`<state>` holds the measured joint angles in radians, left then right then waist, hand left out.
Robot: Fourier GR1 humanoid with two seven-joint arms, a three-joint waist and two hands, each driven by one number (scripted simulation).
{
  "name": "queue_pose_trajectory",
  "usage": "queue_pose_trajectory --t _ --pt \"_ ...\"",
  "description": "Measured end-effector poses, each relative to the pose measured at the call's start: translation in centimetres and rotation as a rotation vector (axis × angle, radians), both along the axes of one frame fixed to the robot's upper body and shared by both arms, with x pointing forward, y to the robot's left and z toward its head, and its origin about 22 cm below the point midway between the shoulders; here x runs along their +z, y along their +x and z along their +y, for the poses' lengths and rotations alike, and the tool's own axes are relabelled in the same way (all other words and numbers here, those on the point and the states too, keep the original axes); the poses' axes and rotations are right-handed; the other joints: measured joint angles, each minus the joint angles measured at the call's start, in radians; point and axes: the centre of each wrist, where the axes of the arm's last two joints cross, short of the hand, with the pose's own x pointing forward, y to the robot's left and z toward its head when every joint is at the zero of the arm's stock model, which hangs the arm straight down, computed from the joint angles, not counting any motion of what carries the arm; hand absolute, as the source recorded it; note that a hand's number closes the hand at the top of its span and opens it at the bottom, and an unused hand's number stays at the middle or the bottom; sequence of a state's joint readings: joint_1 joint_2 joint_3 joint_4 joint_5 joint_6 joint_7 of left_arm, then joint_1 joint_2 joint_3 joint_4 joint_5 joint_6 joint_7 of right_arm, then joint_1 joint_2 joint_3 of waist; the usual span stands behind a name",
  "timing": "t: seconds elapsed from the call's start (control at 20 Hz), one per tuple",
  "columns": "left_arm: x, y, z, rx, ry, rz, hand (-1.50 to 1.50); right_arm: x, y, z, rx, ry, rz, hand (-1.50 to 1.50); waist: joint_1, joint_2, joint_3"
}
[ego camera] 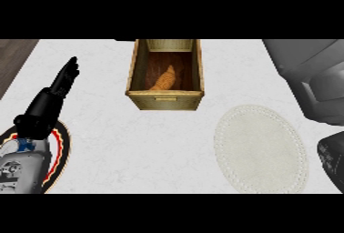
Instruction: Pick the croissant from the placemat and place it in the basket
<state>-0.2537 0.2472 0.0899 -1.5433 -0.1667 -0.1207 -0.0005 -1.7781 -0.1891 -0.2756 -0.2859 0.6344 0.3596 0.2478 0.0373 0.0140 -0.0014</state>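
The croissant [164,78] lies inside the wooden basket [165,101], on its dark floor, tilted toward the far side. The pale oval placemat [260,150] sits to the right of the basket with nothing on it. My left hand [62,82] stands at the left with straight fingers pointing away from me, well clear of the basket. My right forearm fills the upper right corner, large and blurred. A black part at the right edge looks like my right hand [333,157], raised above the placemat's right side and cut off by the view's edge.
A round plate [64,143] with a red and black rim lies at the lower left, partly under my left forearm. White counter [148,150] spreads between the plate and the placemat. A dark wood strip runs along the far left.
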Motion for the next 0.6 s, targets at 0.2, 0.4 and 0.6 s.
queue_pose_trajectory --t 0.2,0.4,0.6 --pt "-0.2 -0.3 0.5 0.001 -0.001 0.005 0.0 0.0 0.5 -2.2 -0.127 0.22 -0.026 -1.5 0.002 0.0 0.0" --pt "-0.3 -0.5 0.4 0.004 0.005 -0.002 0.0 0.3 1.1 -5.7 -0.267 0.376 -0.055 -1.5 0.003 0.002 0.0" --pt "-0.2 -0.7 0.4 0.001 0.003 -0.005 0.0 -0.4 1.7 -10.2 -0.393 0.486 -0.085 -1.5 0.004 0.003 0.001"
